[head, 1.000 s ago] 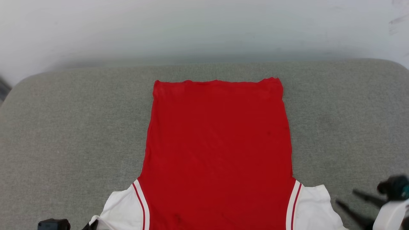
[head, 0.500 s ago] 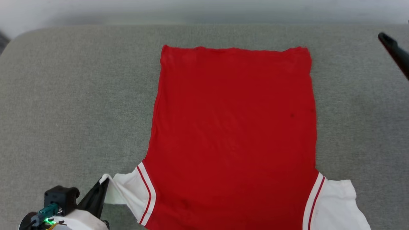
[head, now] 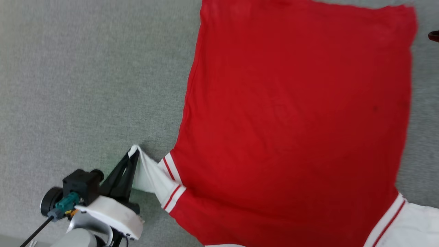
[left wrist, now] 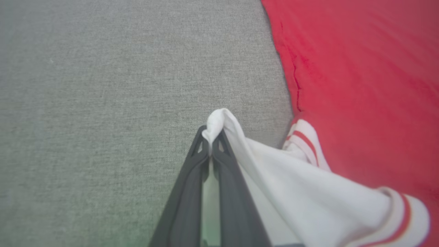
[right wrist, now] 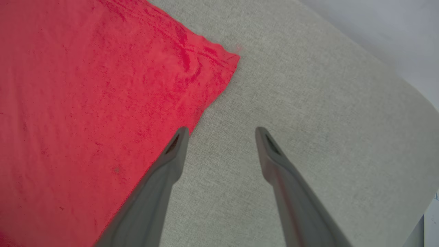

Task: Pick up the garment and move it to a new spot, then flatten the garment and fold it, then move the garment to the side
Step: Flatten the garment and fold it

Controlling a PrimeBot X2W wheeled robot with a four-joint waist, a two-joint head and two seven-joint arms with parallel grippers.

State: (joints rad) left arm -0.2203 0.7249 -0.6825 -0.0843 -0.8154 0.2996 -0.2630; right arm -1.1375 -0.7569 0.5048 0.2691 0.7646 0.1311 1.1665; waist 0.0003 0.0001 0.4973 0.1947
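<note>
Head view shows the red jersey-style T-shirt with white short sleeves and red-and-white striped trim (head: 291,120) lying plain side up on the grey woven-fabric padded surface (head: 85,85), filling the picture from centre out to 3 o'clock. At 8 o'clock the left pincer (head: 133,154) is pressed together on the edge of the white sleeve, which is drawn out from the body and bunched into a peak at the fingertips. Right wrist view has the right pincer (right wrist: 222,132) spread wide above the surface, its 9 o'clock finger over the shirt's side edge, a red corner lying toward 12 o'clock.
</note>
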